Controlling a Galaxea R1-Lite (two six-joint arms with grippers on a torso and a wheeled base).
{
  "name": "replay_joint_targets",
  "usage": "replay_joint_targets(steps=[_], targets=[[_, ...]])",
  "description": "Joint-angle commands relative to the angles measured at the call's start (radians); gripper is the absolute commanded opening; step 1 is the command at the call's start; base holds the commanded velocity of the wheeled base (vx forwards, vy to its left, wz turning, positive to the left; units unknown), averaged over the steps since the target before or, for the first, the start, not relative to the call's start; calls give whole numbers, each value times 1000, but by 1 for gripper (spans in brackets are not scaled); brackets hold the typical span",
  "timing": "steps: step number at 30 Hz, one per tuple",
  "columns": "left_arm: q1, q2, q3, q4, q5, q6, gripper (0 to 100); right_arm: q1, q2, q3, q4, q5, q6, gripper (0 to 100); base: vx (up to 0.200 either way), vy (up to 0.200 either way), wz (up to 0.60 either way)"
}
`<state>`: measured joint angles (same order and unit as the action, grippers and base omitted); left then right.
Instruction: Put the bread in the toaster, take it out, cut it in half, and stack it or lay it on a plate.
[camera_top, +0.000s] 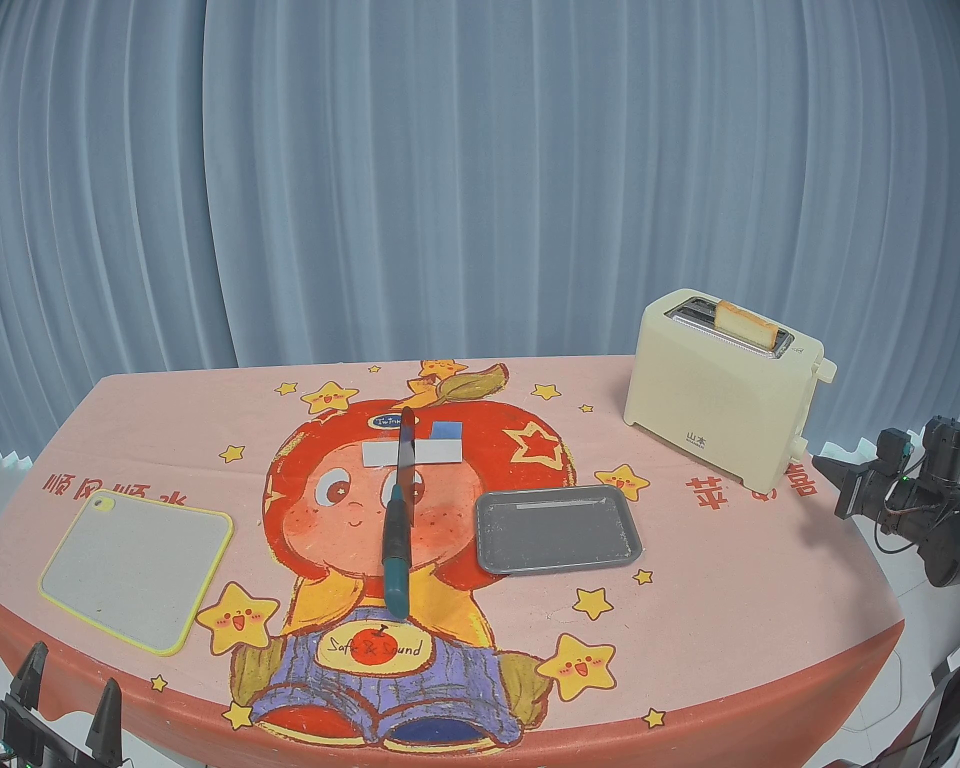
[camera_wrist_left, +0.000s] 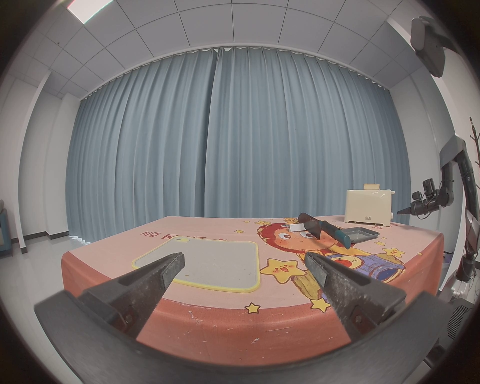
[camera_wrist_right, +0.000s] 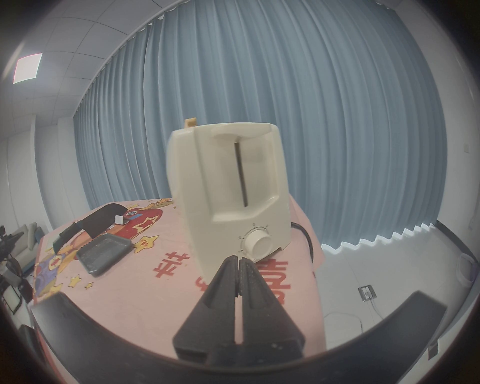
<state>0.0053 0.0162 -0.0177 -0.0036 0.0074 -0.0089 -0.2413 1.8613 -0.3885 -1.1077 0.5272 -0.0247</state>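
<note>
Black right tool (camera_wrist_right: 239, 264), fingers pressed flat together with nothing between them, held off the counter (camera_top: 750, 590) edge to the right of the cream toaster (camera_wrist_right: 230, 190), aimed at its dial end, near but not touching. Black left tool (camera_wrist_left: 242, 262), fingers spread wide with nothing between them, low at the near counter edge, far to the toaster's left and well apart from it.

On the toaster end facing the right tool, a round white dial (camera_wrist_right: 257, 244) low down and a dark lever slot (camera_wrist_right: 241, 172) above it. A black cord (camera_wrist_right: 300, 232) trailing out from behind that end. Bread (camera_top: 745, 323), a golden-brown slice, upright in one of the toaster's top slots, upper part poking above the rim.

Left of the toaster and nearer the front, a dark grey tray (camera_top: 557, 527), shallow and rectangular, flat on the counter, apart from the toaster. Further left from the toaster, near the tray without touching it, a knife (camera_top: 398, 520) with a teal handle and dark blade, standing on its edge on the counter, handle toward the front edge, blade pointing back. Blade standing upright across a white strip (camera_top: 435, 453), a small blue tab (camera_top: 447, 430) just beside it. Farthest left from the toaster, close to the left tool, a pale grey cutting board (camera_top: 135, 565) with a yellow-green rim, flat on the counter.
</note>
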Motion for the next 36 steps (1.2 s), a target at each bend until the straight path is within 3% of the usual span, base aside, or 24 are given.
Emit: replay_joint_targets(steps=[1,23,36], targets=[[1,-16,18,-1,0,0,100,-21,141,0,-90,0,2,0,0,0,0],[1,-16,18,-1,0,0,100,-3,187,-27,-132,-3,5,0,0,0,0],[1,-16,18,-1,0,0,100,17,187,-36,-132,-4,38,0,0,0,0]])
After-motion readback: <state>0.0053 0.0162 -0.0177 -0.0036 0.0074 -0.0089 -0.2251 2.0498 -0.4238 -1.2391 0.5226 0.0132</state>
